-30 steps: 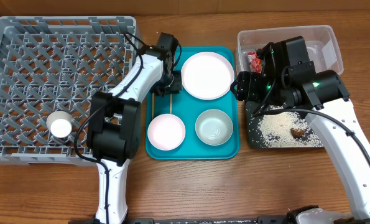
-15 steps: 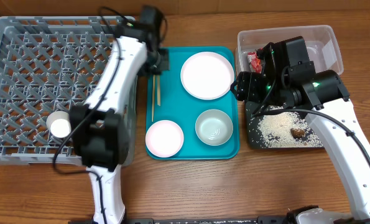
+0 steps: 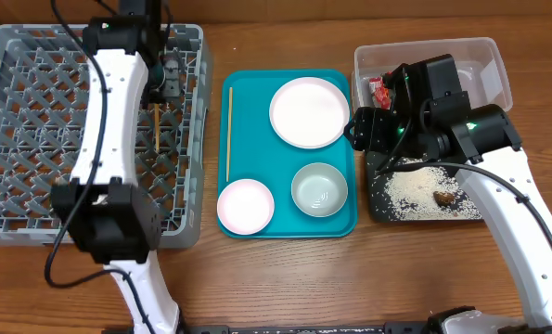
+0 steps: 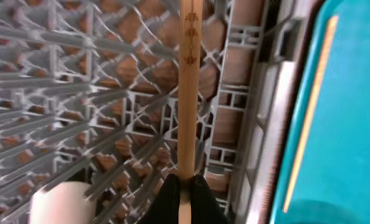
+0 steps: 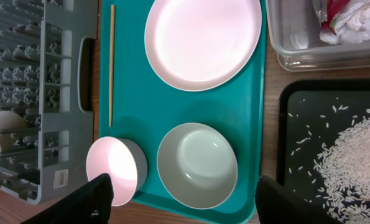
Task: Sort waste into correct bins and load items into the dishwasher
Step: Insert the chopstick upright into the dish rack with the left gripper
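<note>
From overhead, my left hand (image 3: pixel 161 88) hangs over the rack's (image 3: pixel 34 56) right side, pinched shut on a chopstick (image 3: pixel 156 128), the grip hidden under my arm. At the left wrist, that thin chopstick could slip through the rack on release; the cup (image 4: pixel 54 202) is cut off. The right wrist shows my right hand (image 5: pixel 183 186) spread wide and empty, right of the rack.

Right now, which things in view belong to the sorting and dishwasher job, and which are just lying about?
Job: held chopstick, second chopstick, plate, pink dish, bowl, cup, dish rack, clear tub, black tray, rice, brown lump, red wrapper, paper scraps.

Lying about: teal tray, which only carries the dishes.
</note>
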{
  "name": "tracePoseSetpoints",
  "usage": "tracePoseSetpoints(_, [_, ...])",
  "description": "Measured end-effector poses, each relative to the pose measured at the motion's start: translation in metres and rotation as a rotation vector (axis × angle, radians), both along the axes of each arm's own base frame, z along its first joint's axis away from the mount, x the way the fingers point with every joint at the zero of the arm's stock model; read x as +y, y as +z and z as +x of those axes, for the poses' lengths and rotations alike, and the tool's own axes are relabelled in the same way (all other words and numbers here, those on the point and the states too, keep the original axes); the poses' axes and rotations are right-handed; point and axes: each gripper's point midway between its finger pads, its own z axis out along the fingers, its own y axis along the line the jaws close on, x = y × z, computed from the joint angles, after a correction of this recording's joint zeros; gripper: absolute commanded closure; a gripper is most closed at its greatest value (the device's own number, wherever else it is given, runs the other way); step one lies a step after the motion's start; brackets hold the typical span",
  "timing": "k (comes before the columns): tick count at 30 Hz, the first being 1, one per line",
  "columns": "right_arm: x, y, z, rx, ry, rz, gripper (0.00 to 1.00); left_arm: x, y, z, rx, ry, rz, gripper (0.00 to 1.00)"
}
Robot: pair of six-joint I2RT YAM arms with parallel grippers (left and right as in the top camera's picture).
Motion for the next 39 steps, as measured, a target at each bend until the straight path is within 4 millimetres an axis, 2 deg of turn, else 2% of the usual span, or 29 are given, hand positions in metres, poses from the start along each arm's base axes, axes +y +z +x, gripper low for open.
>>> tracePoseSetpoints(8, [0.000,0.000,0.000,-0.001,0.000,0.000,0.26,-0.006,-0.075,0.012,0.151,-0.051,-0.023,0.96])
tracePoseSetpoints(10, [0.000,0.000,0.000,-0.001,0.000,0.000,0.25,-0.008,-0.083,0.011,0.167,-0.051,-0.035,0.96])
tracePoseSetpoints(12, [0.000,0.001,0.001,-0.006,0.000,0.001,0.26,-0.010,-0.083,0.011,0.169,-0.051,-0.038,0.94])
tracePoseSetpoints(13, [0.000,0.001,0.002,-0.009,0.000,0.002,0.26,-0.010,-0.083,0.011,0.168,-0.052,-0.038,0.83])
tracePoseSetpoints(14, [0.001,0.001,0.002,-0.011,0.000,0.003,0.25,-0.011,-0.083,0.011,0.168,-0.051,-0.040,0.79])
tracePoseSetpoints(17, [0.001,0.002,0.003,-0.015,0.000,0.004,0.25,-0.013,-0.084,0.009,0.173,-0.048,-0.049,0.76])
tracePoseSetpoints(20, [0.001,0.002,0.003,-0.015,0.000,0.004,0.26,-0.015,-0.082,-0.001,0.216,-0.050,-0.067,0.71])
tracePoseSetpoints(24, [0.001,0.002,0.003,-0.014,0.000,0.004,0.26,-0.023,-0.059,0.001,0.189,-0.059,-0.110,0.61])
tracePoseSetpoints(26, [0.001,0.002,0.003,-0.013,0.000,0.004,0.25,-0.030,-0.041,0.002,0.153,-0.070,-0.141,0.58])
tracePoseSetpoints(29, [0.000,0.001,0.001,-0.006,0.000,0.001,0.25,-0.043,-0.014,0.003,0.091,-0.092,-0.179,0.56])
tracePoseSetpoints(32, [0.000,0.001,0.001,-0.005,0.000,0.001,0.25,-0.061,-0.001,0.003,0.053,-0.119,-0.199,0.56])
tracePoseSetpoints(35, [0.000,0.001,0.001,-0.005,0.000,0.001,0.25,-0.091,-0.008,0.011,0.021,-0.156,-0.215,0.58])
tracePoseSetpoints(39, [0.000,0.001,0.001,-0.004,0.000,0.001,0.25,-0.125,-0.050,0.006,0.066,-0.164,-0.196,0.58])
